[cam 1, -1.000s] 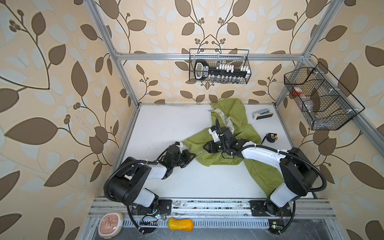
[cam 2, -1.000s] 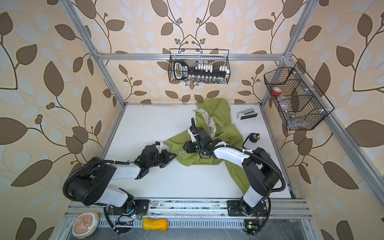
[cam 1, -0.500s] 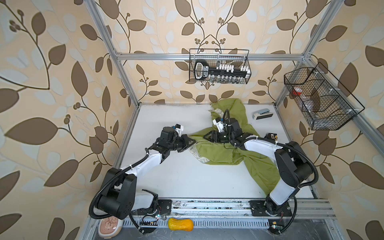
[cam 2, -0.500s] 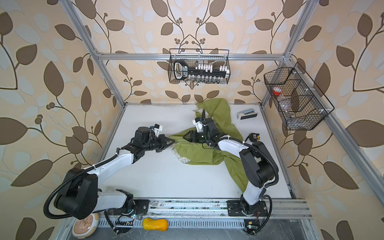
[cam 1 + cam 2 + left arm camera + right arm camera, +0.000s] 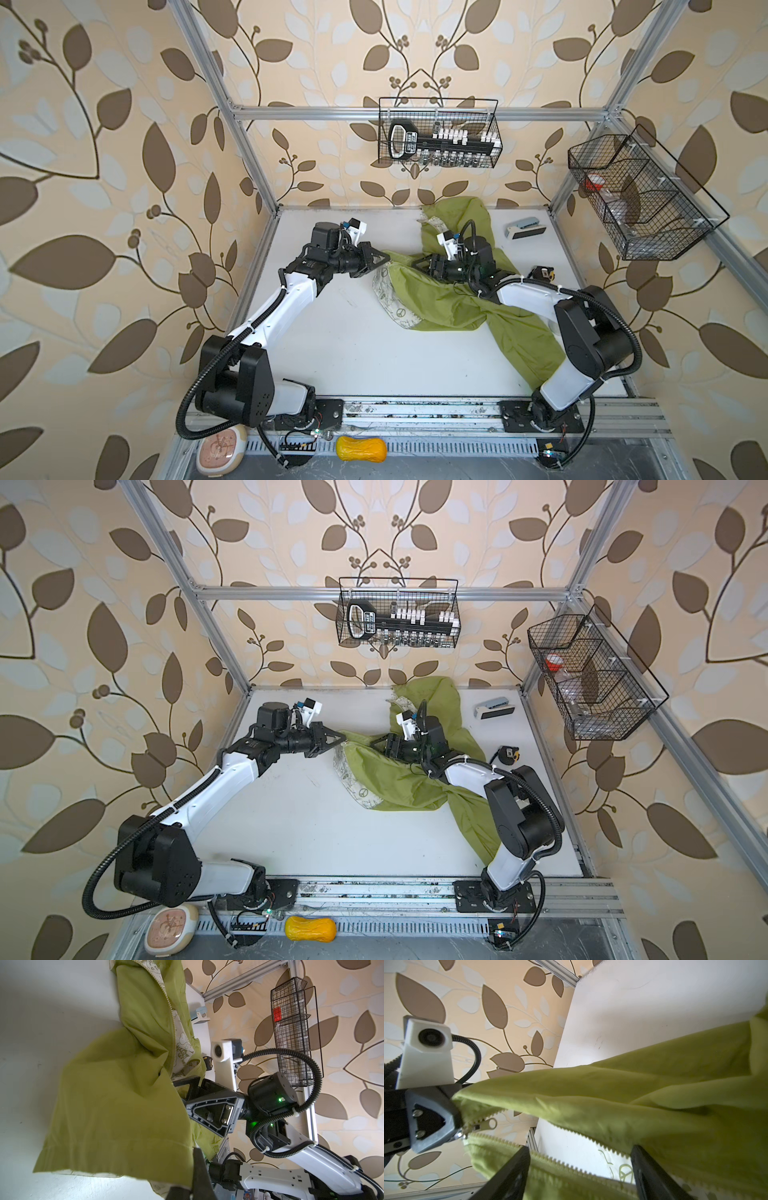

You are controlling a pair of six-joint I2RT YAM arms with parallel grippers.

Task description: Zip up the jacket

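The olive-green jacket [image 5: 449, 299] lies crumpled on the right half of the white table, its printed white lining showing at the lower edge [image 5: 361, 791]. My left gripper [image 5: 384, 261] is shut on the jacket's end by the zipper. In the right wrist view its fingers [image 5: 431, 1118] pinch the fabric beside the metal zipper slider [image 5: 483, 1125]. My right gripper [image 5: 417, 264] faces it a short way off and is open. Both unjoined rows of zipper teeth [image 5: 571, 1165] run between its spread fingers [image 5: 512, 1172]. The left wrist view shows the green cloth [image 5: 116, 1095] hanging from my left gripper [image 5: 190, 1176].
A white and blue stapler-like object [image 5: 521, 227] and a black and yellow tape measure [image 5: 542, 272] lie at the back right of the table. Wire baskets hang on the back wall [image 5: 438, 133] and the right wall [image 5: 640, 199]. An orange object [image 5: 360, 454] sits on the front rail.
My left arm has stretched toward the back of the table, carrying the jacket's end up with it. My right gripper has moved back alongside and its jaws have spread apart.
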